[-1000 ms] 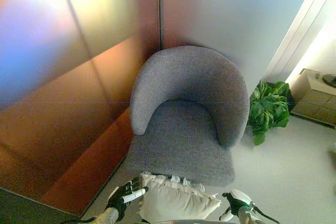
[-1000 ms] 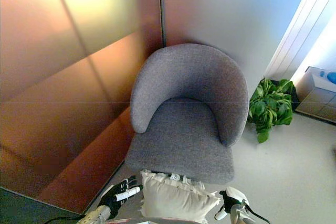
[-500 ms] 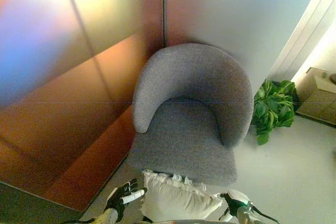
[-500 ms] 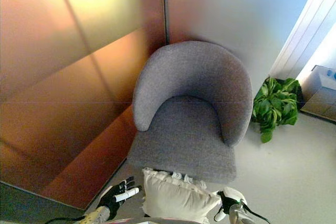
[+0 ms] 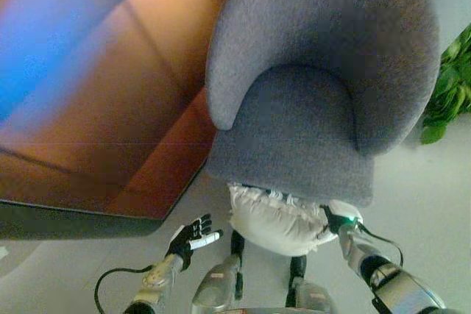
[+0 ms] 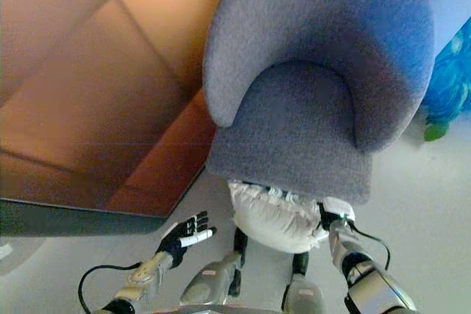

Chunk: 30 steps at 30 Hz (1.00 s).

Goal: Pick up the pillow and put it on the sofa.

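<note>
- Pillow at sofa (image 5: 309,130) seat's front edge, right hand (image 5: 340,220) rests open against the corner, presumably to lift it onto the seat
- Right eye view: left hand (image 6: 184,237) apart, fingers spread, gripping nothing; plant (image 6: 445,86) beside sofa

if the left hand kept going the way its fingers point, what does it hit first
Probably the pillow: the left hand is open, apart from it, fingers aimed up and right. Depth is unclear; it might pass under the chair.
</note>
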Tool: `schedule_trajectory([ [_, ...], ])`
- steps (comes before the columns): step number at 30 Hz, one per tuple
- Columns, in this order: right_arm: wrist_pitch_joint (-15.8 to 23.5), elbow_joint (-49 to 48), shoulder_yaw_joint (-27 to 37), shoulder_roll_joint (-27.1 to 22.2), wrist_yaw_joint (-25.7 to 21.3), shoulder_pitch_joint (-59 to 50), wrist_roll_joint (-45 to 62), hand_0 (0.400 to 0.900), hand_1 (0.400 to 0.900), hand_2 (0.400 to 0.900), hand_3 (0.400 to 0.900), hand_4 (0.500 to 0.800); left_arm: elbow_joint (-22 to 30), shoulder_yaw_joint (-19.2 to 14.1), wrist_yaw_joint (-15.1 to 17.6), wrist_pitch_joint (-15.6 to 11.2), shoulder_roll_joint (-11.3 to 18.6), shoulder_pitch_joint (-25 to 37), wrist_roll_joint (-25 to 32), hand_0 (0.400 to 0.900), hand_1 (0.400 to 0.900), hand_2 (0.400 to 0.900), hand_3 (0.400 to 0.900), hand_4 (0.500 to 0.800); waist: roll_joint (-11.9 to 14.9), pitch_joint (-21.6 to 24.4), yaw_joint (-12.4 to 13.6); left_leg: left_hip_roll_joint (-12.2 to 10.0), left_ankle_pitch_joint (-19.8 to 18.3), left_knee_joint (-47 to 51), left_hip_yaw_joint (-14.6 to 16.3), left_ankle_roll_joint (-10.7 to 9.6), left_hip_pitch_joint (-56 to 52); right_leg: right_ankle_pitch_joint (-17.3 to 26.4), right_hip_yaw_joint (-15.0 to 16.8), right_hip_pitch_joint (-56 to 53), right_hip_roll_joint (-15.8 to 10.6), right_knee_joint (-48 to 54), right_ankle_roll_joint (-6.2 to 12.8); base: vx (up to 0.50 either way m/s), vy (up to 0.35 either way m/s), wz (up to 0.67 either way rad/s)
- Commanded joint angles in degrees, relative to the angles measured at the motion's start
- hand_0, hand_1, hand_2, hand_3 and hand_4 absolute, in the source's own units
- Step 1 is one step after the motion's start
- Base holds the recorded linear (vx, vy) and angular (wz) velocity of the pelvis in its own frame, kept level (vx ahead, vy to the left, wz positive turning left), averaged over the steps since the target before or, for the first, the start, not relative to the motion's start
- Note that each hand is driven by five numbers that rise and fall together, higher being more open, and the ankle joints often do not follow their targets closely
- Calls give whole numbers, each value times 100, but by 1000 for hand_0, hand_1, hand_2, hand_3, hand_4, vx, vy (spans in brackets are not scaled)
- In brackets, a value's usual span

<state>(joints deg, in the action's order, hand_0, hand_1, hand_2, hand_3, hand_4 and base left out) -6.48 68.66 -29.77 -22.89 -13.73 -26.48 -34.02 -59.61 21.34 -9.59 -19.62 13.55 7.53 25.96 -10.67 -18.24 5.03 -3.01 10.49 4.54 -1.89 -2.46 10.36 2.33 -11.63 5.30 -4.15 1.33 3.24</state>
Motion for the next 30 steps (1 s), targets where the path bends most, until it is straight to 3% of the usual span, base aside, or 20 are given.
schedule_trajectory([
  [1, -132, 119, -369, -313, -111, -834, 183, 900, 900, 900, 900, 800, 258, 20, 40, -537, 97, 618, 584, 900, 900, 900, 900, 800, 110, -352, 96, 741, -647, -168, -120, 250, 154, -269, 191, 870, -267, -784, 7, -30, 49, 0],
  [28, -364, 409, -640, -768, 312, -2496, 18, 900, 900, 900, 900, 800, 794, 467, 502, -1118, -60, 1078, 1200, 900, 900, 900, 900, 800, -458, -1110, 137, 894, -241, -476, 296, 219, 1604, 64, 170, 2628, -520, -1371, 141, -17, 31, 2],
  [29, -391, 410, -673, -779, 311, -2579, 63, 608, 608, 608, 608, 625, 840, 474, 527, -1155, -56, 1070, 1205, 900, 900, 900, 900, 800, -476, -1146, 146, 887, -224, -470, 306, 212, 1656, 82, 180, 2688, -518, -1371, 141, -64, 14, 3],
  [30, -375, 412, -672, -790, 319, -2619, 73, 400, 400, 400, 400, 500, 857, 475, 531, -1153, -47, 1072, 1199, 900, 900, 900, 900, 800, -482, -1154, 153, 885, -217, -465, 309, 208, 1674, 88, 180, 2710, -518, -1372, 144, -54, 6, 2],
])
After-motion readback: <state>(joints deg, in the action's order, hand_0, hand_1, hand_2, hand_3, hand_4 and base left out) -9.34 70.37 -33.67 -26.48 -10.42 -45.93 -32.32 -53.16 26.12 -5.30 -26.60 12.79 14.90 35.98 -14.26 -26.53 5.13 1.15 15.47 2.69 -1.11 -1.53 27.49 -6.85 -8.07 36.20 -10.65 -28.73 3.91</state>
